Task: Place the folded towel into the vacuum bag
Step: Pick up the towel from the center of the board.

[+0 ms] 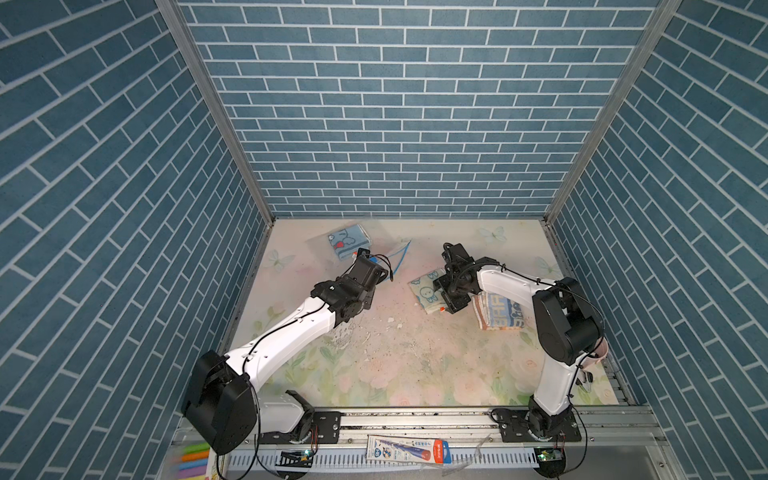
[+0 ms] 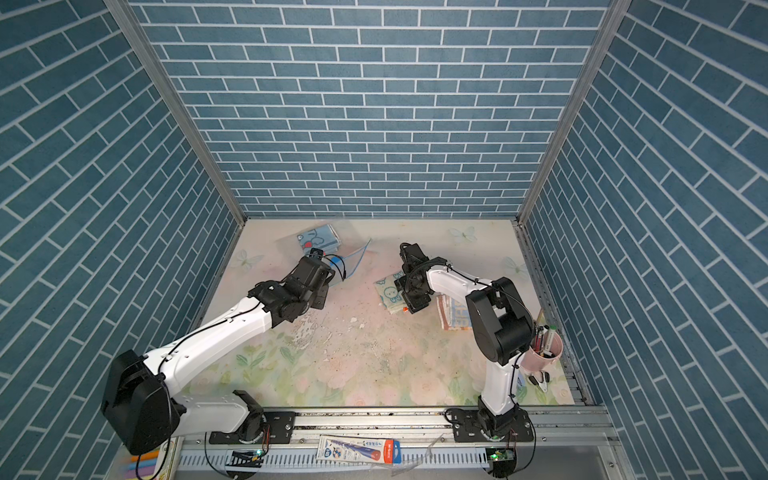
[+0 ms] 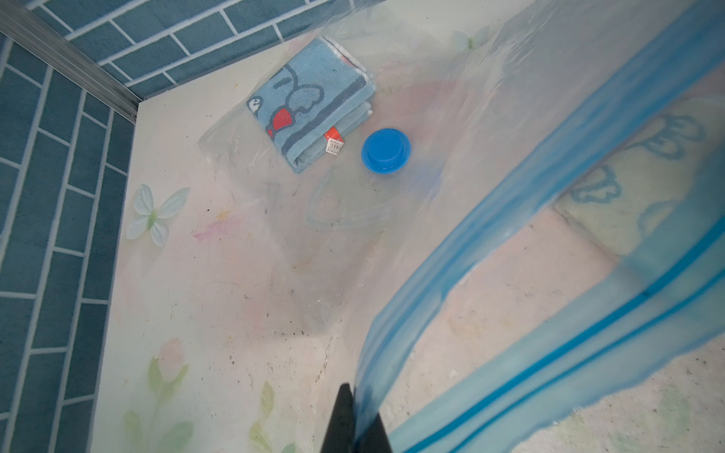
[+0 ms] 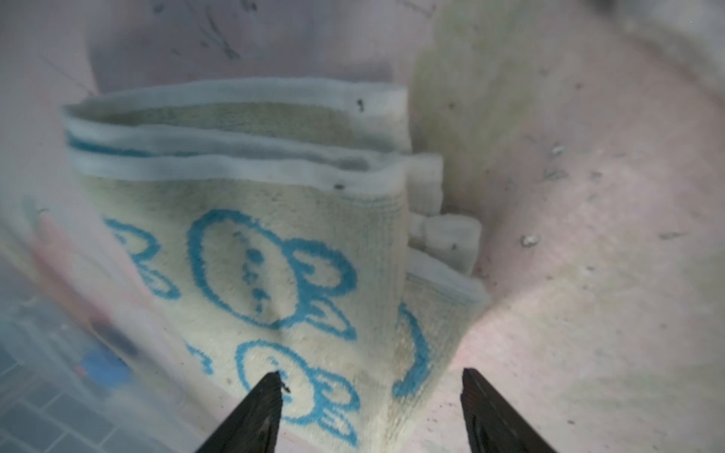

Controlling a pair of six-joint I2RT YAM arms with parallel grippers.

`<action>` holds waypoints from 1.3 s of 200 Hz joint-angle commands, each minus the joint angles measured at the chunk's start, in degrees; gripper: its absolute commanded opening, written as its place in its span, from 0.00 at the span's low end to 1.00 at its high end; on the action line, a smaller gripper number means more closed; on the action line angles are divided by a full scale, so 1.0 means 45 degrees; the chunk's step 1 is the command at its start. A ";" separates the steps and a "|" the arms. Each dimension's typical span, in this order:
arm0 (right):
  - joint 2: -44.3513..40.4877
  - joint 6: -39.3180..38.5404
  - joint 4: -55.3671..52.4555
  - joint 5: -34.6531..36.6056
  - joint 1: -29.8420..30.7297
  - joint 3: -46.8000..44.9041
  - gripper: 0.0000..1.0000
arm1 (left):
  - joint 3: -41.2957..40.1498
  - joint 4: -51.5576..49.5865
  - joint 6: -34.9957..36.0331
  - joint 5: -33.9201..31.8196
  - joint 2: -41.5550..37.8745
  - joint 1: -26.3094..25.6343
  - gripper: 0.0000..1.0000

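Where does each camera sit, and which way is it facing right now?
Both top views: high behind the base rail, looking down at the table; left arm and right arm show.
Left wrist: on the left arm, looking past the left jaws, shut on the vacuum bag, toward its valve cap and the blue towel.
Right wrist: looking down between the open right jaws at the cream towel.
Shared: cream towel in all four.

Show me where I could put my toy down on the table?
The widest bare patch is the near middle of the table, between the left arm and the right arm. The far right corner is bare too. It is crowded around the vacuum bag, the cream towel under the right gripper and the striped towel.
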 commanded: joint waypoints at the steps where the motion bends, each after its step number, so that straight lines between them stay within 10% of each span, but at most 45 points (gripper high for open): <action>1: 0.0367 0.1932 -0.0173 0.0211 0.0019 0.0502 0.73 | -0.0074 0.0174 0.0065 -0.0008 -0.0233 0.0046 0.00; 260: -0.0796 -0.5771 0.3586 0.1294 -0.0236 -0.0780 0.20 | 0.0603 -0.0345 0.0123 -0.0041 0.0638 -0.0160 0.00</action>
